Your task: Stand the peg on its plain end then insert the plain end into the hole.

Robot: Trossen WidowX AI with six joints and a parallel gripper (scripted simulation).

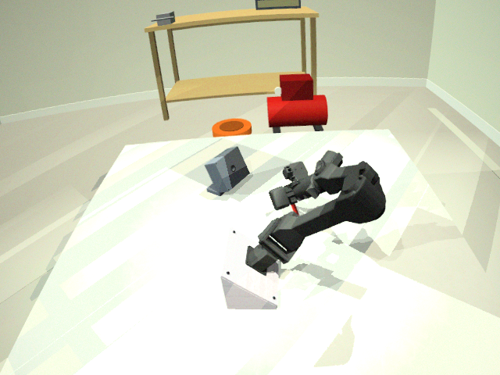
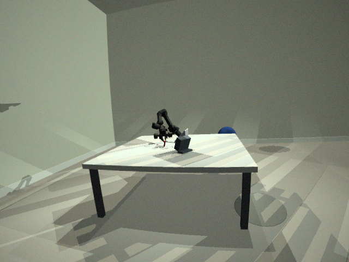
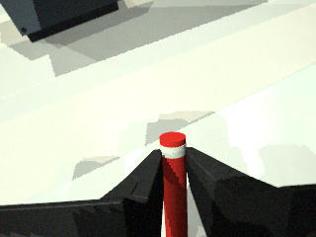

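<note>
The red peg (image 1: 294,208) (image 2: 164,143) (image 3: 175,188) is held by my gripper (image 2: 164,140) (image 3: 173,156). The fingers are shut on it near its white-banded end, which points up toward the wrist camera. In the exterior view the peg hangs below the fingers, close to upright with a slight lean. I cannot tell whether its plain end touches the table. The blue-grey sloped panel (image 1: 240,158) (image 2: 182,143) (image 3: 54,15) stands apart from the peg. Its single hole (image 1: 233,168) shows in the top view and is empty. The fingertips are mostly hidden in the top view.
The arm is mounted on a pale wedge-shaped base (image 1: 242,262) on the white table (image 1: 133,226) (image 2: 220,158). Behind the table are an orange ring-shaped object (image 1: 218,130), a red tank (image 1: 296,111) and a wooden bench (image 1: 233,16). A blue ball (image 2: 227,130) is beyond the table.
</note>
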